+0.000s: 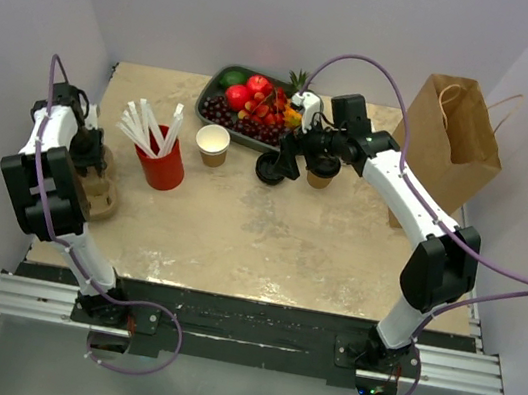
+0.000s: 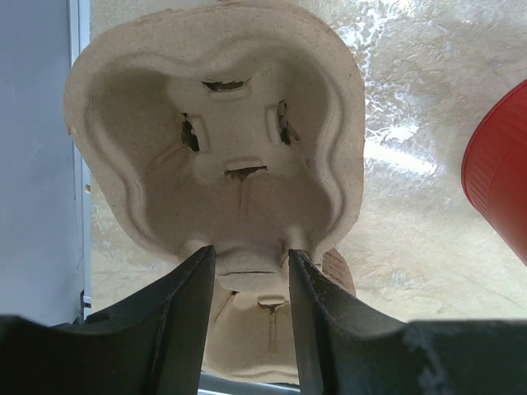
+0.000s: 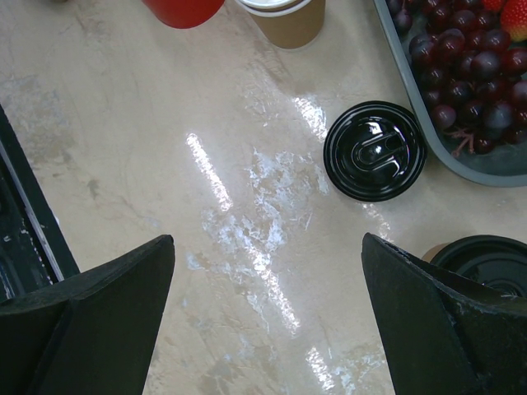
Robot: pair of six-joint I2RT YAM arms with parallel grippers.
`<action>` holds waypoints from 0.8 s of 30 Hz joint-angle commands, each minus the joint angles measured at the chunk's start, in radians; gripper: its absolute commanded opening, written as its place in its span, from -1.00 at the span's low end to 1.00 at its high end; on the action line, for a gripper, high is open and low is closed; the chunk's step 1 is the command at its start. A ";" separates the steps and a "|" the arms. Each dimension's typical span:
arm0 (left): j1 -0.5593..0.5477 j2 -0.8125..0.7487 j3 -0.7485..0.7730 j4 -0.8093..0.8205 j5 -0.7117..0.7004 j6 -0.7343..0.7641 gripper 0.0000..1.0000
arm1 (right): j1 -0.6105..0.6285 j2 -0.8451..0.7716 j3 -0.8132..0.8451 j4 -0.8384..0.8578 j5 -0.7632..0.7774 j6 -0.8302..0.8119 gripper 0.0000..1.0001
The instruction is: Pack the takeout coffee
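The takeout coffee (image 1: 322, 172) stands upright, long axis vertical, black lid up, body tapering downward. The top view best shows its brown kraft wall. My right wrist view shows just part of its lid and a sliver of the wall, outside my right gripper (image 3: 268, 247) and half hidden behind one finger. Those jaws stand wide apart above the table (image 3: 123, 123), with a loose lid (image 3: 375, 151) ahead of them. My left gripper (image 2: 250, 253) is part open around the middle of the pulp carrier (image 2: 214, 140).

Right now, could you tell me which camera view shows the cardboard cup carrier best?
The left wrist view: the cup carrier fills the frame, its wells clear, its middle between the left fingers. The top view shows only a part beside the left arm; the right wrist view shows none.
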 commanded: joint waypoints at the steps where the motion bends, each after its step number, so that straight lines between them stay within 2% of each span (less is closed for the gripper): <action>1: 0.001 -0.018 -0.003 0.002 0.011 -0.026 -0.08 | 0.005 -0.011 0.026 0.006 -0.010 0.004 0.98; 14: 0.001 -0.024 -0.033 0.000 0.010 -0.025 -0.06 | 0.005 0.003 0.027 0.015 -0.022 0.015 0.98; 24: 0.001 -0.053 -0.046 -0.003 0.010 -0.035 0.10 | 0.007 -0.006 0.009 0.026 -0.028 0.022 0.98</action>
